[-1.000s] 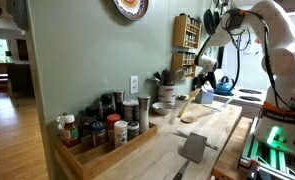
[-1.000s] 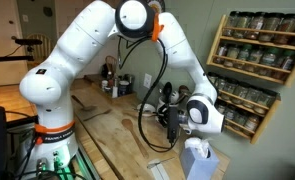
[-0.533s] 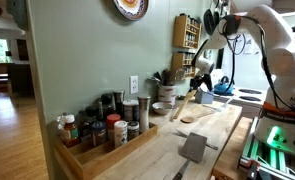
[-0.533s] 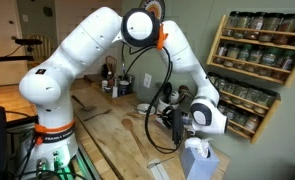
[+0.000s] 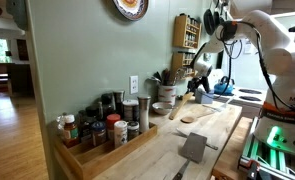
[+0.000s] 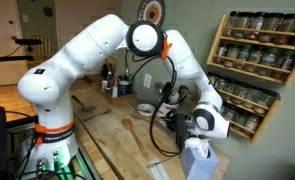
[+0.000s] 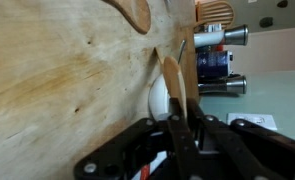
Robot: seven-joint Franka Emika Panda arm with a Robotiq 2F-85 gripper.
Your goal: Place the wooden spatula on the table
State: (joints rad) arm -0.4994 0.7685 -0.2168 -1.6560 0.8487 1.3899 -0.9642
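Note:
My gripper (image 5: 198, 84) is shut on the wooden spatula (image 5: 183, 100), a slim light-tan utensil. It hangs tilted, its lower end close over the butcher-block table (image 5: 212, 130). I cannot tell whether the tip touches the wood. In the wrist view the black fingers (image 7: 183, 128) pinch the spatula's handle (image 7: 173, 85), with the table (image 7: 57, 70) behind it. In an exterior view the gripper (image 6: 177, 122) is low over the table (image 6: 107, 140), and the spatula is hard to make out there.
A pale wooden utensil with a rounded head (image 5: 193, 117) lies on the table near the spatula and also shows in the wrist view (image 7: 137, 12). A grey metal scraper (image 5: 194, 148) lies nearer. A utensil crock (image 5: 165, 92), a spice tray (image 5: 102, 140) and a wall spice rack (image 6: 257, 75) stand around.
The gripper has moved down and a little closer to the crock with the spatula in it, and the spatula now leans lower toward the table.

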